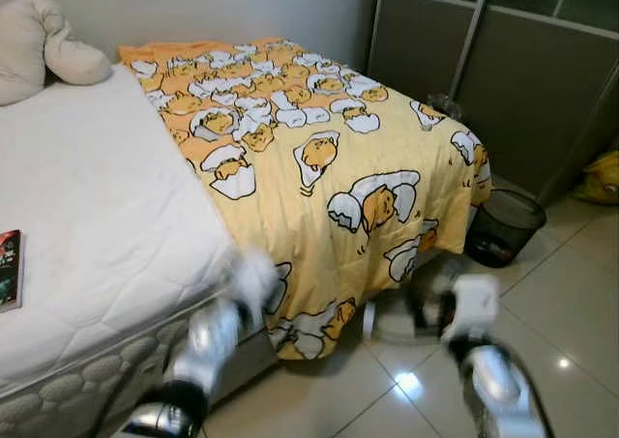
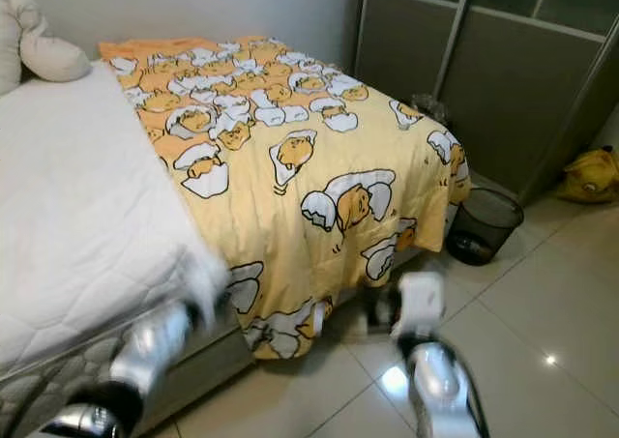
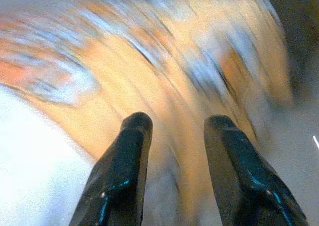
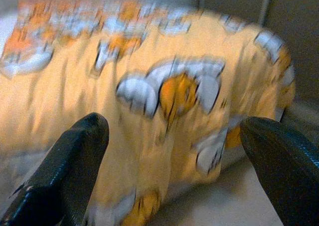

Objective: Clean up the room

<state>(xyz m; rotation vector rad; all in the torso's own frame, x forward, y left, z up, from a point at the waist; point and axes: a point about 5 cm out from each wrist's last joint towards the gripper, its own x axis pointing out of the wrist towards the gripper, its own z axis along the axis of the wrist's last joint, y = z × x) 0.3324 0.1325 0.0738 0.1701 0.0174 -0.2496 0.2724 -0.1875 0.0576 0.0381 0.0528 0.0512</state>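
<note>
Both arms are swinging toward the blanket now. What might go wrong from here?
The views are motion-blurred, so aiming at the yellow blanket is unsure. The open left hand nears the mattress edge and may snag it. The right hand, open wide, is low by the blanket's hanging edge; the wastebasket stands close by.

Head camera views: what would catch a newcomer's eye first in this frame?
The yellow quilt printed with cartoon egg characters stands out, covering the right half of the bed and hanging over its foot toward the tiled floor, beside the bare white quilted mattress. A black mesh wastebasket stands on the floor past the bed's corner, by the dark sliding wardrobe doors. Both arms are raised toward the quilt's hanging edge, the left gripper and right gripper open.
</note>
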